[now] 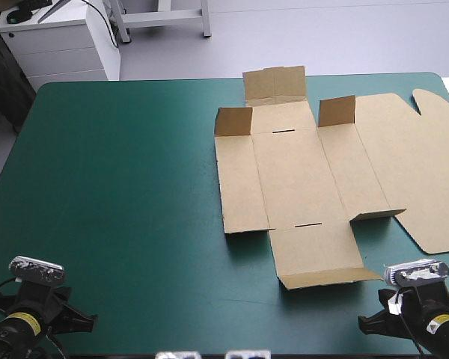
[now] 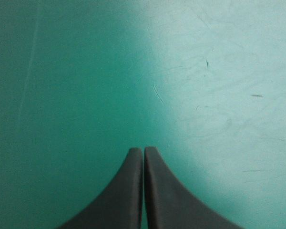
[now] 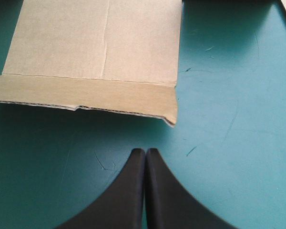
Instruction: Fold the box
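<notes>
Looking down at the teal-green counter (image 1: 120,187), I see the box (image 1: 299,179) spread open as a mostly flat brown sheet on its right half, with two small corner tabs (image 1: 233,121) and the far flap (image 1: 275,84) standing up and the wide lid panel (image 1: 411,172) lying flat toward the right edge. The right jaws are closed together in one point, holding nothing, just short of the box's near flap (image 3: 100,43), whose end lip is bent slightly upward. The left jaws are also closed and empty, well apart from the box, over bare counter on its left.
</notes>
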